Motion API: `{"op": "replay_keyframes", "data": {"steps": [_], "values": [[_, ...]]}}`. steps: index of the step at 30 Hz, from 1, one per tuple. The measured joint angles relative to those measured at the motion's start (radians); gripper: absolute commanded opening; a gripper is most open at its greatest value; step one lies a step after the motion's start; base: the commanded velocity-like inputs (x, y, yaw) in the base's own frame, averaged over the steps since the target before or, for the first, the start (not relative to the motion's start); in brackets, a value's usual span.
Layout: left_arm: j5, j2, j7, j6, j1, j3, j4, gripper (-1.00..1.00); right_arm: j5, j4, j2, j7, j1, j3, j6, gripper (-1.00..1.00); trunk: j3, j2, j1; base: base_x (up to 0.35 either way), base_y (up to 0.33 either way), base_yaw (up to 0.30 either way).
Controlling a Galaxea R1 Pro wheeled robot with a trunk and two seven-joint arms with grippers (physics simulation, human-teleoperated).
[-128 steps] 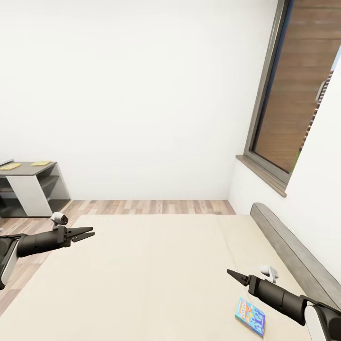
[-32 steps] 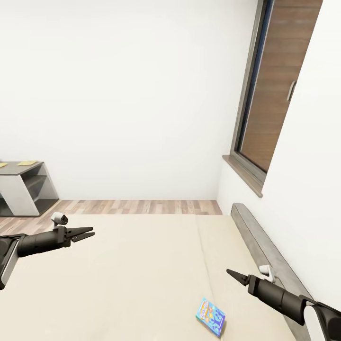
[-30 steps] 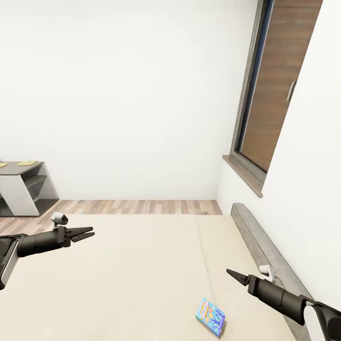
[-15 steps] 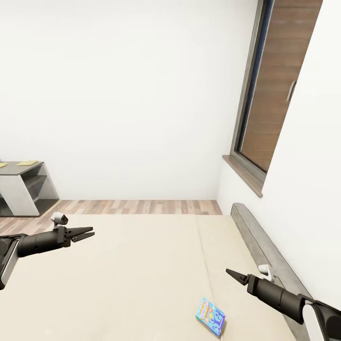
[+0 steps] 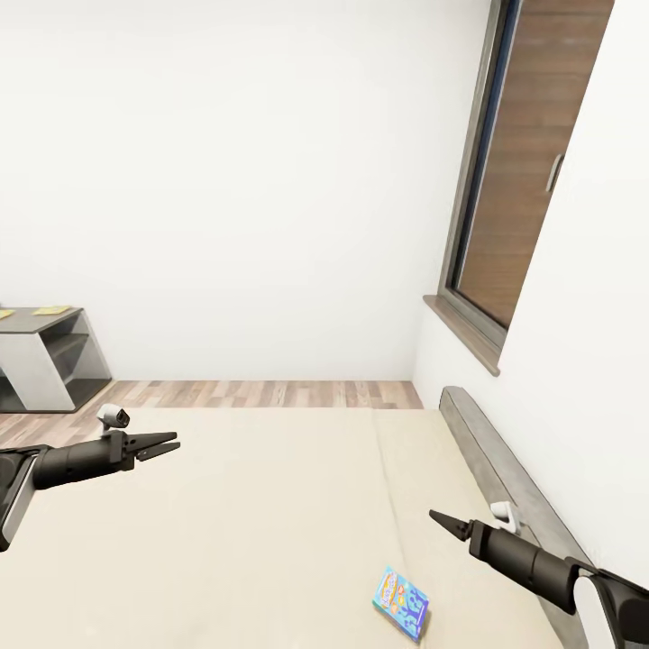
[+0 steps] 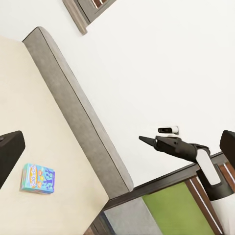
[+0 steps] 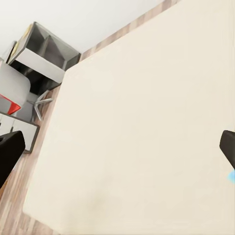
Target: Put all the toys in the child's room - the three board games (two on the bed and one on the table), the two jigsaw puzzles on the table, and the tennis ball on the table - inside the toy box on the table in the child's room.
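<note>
A small blue board game (image 5: pixel 401 602) with bright print lies flat on the beige mattress of the bed (image 5: pixel 270 505), near the grey headboard (image 5: pixel 487 451). My right gripper (image 5: pixel 433 516) hovers open just above and to the right of it, with nothing held. Far to the left, my left gripper (image 5: pixel 174 441) hangs open and empty over the mattress. In the left wrist view the board game (image 6: pixel 37 178) lies beside the headboard (image 6: pixel 73 107), and the right gripper (image 6: pixel 142 139) points across in front of the white wall. The right wrist view catches a blue sliver of the game (image 7: pixel 231 176).
A low grey cabinet with white sides (image 5: pixel 45 361) stands at the far left on the wood-plank floor (image 5: pixel 270 393), with flat yellow items (image 5: pixel 54 310) on top. A tall grey-framed window (image 5: pixel 523 162) is set in the right wall above the headboard.
Since 4.3 s ago the camera has moved sideways to the right, shifting the whole view left. Over the last second my right gripper has edged slightly upward. The left arm and the board game stay put.
</note>
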Motion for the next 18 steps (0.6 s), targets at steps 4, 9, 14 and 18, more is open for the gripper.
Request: {"op": "replay_keyframes", "data": {"steps": [4,9,14,18], "values": [[0.0,0.0,0.0,0.0,0.0,-0.001,0.0,1.0,-0.002,0.001,0.003,-0.045,-0.046,0.001,0.04,1.0,0.0,0.0,0.0,0.0,0.0,0.0],[0.001,0.0,0.0,0.0,0.0,-0.001,0.0,1.0,-0.003,0.011,0.005,-0.138,-0.164,0.006,0.102,1.0,0.0,0.0,0.0,0.0,0.0,0.0],[0.0,0.0,-0.001,0.0,0.0,-0.001,0.0,1.0,-0.005,0.1,0.004,-0.261,-0.306,0.058,0.115,1.0,0.0,0.0,0.0,0.0,0.0,0.0],[-0.001,0.0,-0.001,-0.001,0.0,-0.001,0.0,1.0,-0.005,0.313,0.005,-0.376,-0.472,0.126,0.116,1.0,0.0,0.0,0.0,0.0,0.0,0.0]]}}
